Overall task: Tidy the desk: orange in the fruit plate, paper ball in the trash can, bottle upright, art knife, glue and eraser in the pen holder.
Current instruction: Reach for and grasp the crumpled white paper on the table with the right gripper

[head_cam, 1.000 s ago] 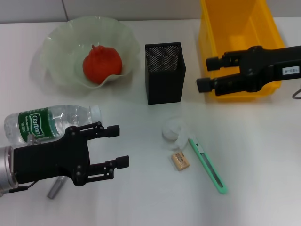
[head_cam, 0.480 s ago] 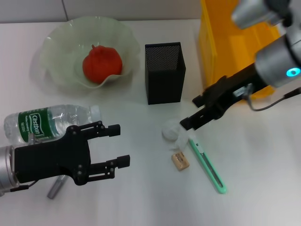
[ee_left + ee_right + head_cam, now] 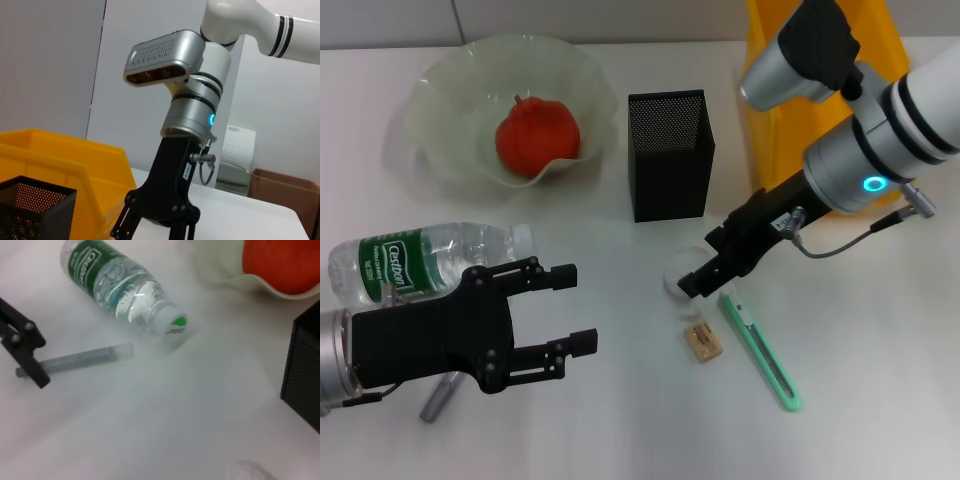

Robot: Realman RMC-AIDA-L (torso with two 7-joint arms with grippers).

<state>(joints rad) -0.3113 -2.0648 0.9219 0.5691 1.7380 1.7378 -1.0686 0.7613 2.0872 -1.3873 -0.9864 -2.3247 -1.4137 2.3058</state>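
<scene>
Right gripper [image 3: 692, 287] sits low over the paper ball [image 3: 682, 270], fingertips at the wad; the fingers are spread. Eraser [image 3: 703, 341] lies just at 6 o'clock of the ball, apart from the gripper. Art knife [image 3: 761, 350], green, lies beside the eraser at its 3 o'clock, running diagonally toward 5 o'clock. Pen holder [image 3: 670, 155] stands upright at 12 o'clock of the ball, black mesh. Trash can [image 3: 770, 100], yellow, at 2 o'clock, partly hidden by the right arm. Fruit plate [image 3: 440, 100] at 10 o'clock, orange [image 3: 537, 136] inside it. Left gripper [image 3: 565, 310] hovers at 9 o'clock of the ball, well apart, fingers spread, nothing between them. Bottle [image 3: 420, 260] lies on its side just past the left gripper, cap pointing toward the pen holder. Grey glue stick [image 3: 75, 360] lies flat near the bottle cap, mostly hidden under the left gripper in the head view.
</scene>
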